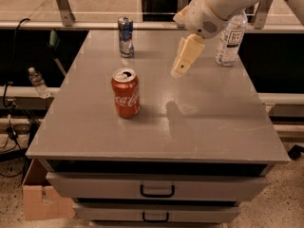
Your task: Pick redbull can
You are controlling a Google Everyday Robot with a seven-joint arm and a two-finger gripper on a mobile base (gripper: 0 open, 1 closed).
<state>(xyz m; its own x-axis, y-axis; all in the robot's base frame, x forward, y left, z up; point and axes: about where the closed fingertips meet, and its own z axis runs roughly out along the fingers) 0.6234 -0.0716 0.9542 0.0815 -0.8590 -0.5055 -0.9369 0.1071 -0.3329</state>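
The redbull can (126,37) is slim, blue and silver, and stands upright at the back left of the grey table (204,132). My gripper (180,66) hangs from the white arm above the middle back of the table. It is to the right of the redbull can, well apart from it, and holds nothing that I can see.
A red Coca-Cola can (126,93) stands in front of the redbull can. A clear water bottle (230,37) stands at the back right. A railing runs behind the table. Drawers (156,190) are below the tabletop. A small bottle (37,82) and a cardboard box (42,201) are at the left.
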